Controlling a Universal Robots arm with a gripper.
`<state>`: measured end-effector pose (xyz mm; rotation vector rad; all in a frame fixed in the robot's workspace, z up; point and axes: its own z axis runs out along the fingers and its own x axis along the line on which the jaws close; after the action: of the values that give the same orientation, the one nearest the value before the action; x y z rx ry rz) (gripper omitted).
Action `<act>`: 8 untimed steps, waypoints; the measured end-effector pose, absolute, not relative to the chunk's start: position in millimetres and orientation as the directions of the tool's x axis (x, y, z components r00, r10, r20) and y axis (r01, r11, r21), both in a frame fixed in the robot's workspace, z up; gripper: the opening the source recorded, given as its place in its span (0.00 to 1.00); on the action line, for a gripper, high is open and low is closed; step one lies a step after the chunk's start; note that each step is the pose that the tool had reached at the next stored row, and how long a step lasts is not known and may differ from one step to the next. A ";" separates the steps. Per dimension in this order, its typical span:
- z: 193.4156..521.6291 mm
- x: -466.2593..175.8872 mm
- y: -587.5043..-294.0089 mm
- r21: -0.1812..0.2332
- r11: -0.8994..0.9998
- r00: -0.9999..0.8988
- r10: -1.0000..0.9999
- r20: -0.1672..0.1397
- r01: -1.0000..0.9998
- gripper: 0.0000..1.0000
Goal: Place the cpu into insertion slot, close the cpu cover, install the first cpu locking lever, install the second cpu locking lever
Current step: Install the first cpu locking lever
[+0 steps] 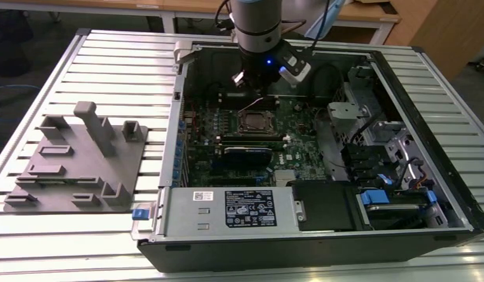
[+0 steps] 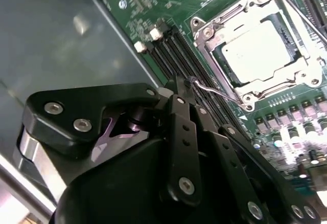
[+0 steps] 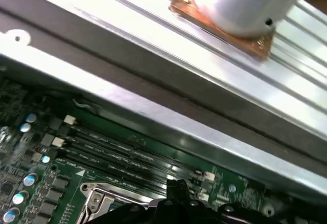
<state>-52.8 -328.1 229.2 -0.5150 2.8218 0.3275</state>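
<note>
Chip (image 2: 258, 47) sits in socket (image 2: 205, 39), cover (image 2: 288, 76) shut over it. My gripper (image 2: 180, 84), fingers (image 2: 177, 112) clenched together, has its tip at the thin wire lever (image 2: 217, 93) beside the socket. Judgement: push slowly, keep the wire from slipping off.

My arm (image 1: 256, 20) hangs straight down at the far side of the scene. The wrist (image 1: 265, 59) is vertical, with a small blue light glowing on it. My gripper (image 2: 181, 83) points downward below it. My black fingers (image 2: 185, 132) are drawn together, and I can see no gap between their tips in the second wrist view.
</note>
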 end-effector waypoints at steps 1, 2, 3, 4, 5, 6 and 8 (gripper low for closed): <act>229.3 -52.7 -328.1 0.173 0.917 -0.910 -0.301 -0.286 -0.358 0.11; 229.7 -52.8 -328.2 0.173 0.921 -0.913 -0.291 -0.286 -0.348 0.11; 230.6 -52.8 -328.2 0.173 0.924 -0.915 -0.284 -0.286 -0.341 0.11; 232.1 -52.7 -328.2 0.173 0.926 -0.916 -0.280 -0.286 -0.337 0.11; 233.9 -52.7 -328.2 0.173 0.927 -0.918 -0.276 -0.286 -0.333 0.11; 235.4 -52.7 -328.2 0.173 0.929 -0.919 -0.271 -0.286 -0.328 0.11; 236.8 -52.7 -328.1 0.172 0.934 -0.923 -0.258 -0.286 -0.314 0.11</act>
<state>-52.7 -328.1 236.8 -0.4258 2.8313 0.3140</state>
